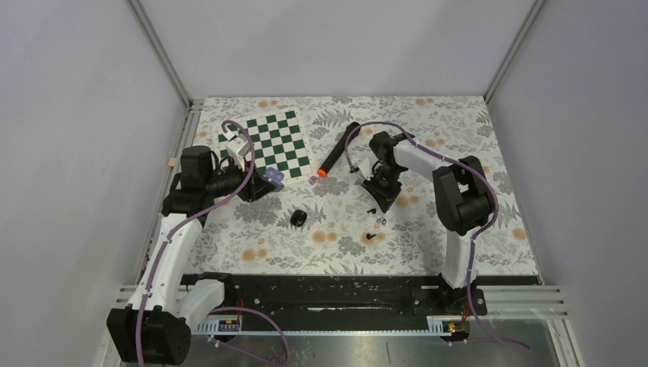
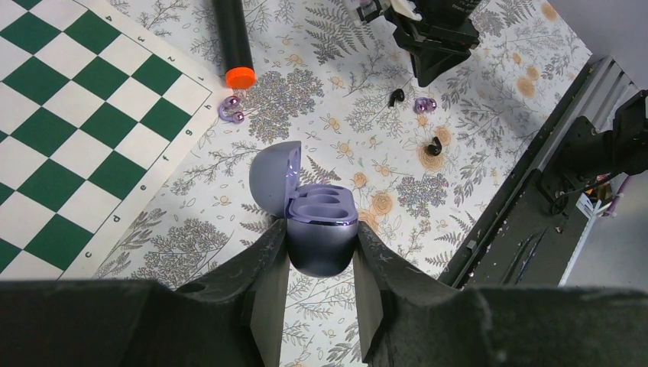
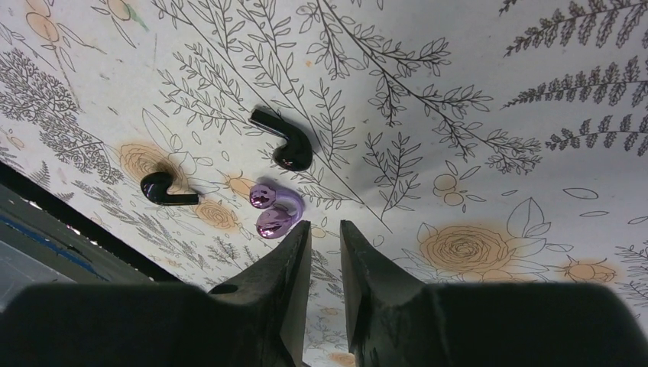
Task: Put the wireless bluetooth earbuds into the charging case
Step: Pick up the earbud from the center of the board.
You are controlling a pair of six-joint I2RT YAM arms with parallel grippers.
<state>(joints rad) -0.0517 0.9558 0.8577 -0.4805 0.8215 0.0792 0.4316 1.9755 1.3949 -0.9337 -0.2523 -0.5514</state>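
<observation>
Between the left jaws sits the purple charging case [image 2: 321, 229], clamped by its sides, its lid swung open and both sockets empty. Ahead of these jaws, a lone purple earbud [image 2: 231, 111] lies just beside the orange cap of the black marker [image 2: 231, 34], close to the edge of the green-and-white chessboard mat [image 2: 69, 115]. Farther ahead, the other three buds lie scattered near the right jaws.

The right jaws stand narrowly apart with nothing between them, tips pointed down at the flowered counter [image 1: 458, 153]. Just ahead of their tips, slightly off the gap, lies the second purple earbud [image 3: 275, 208]. Just beyond it, apart from it, is one black earbud [image 3: 283, 141], its stem pointing away from the jaws. The other black earbud [image 3: 164, 189] lies off to the side, toward the counter's dark near edge, well clear of the tips.

From above, a small black rounded thing [image 1: 299, 219] rests on the counter between the two pairs of jaws, nearer the arm bases than either; at that size I cannot tell what it is.

Counted: four earbuds – two purple, two black – all loose on the counter; one open case; one marker; one chessboard mat; one small black thing.
</observation>
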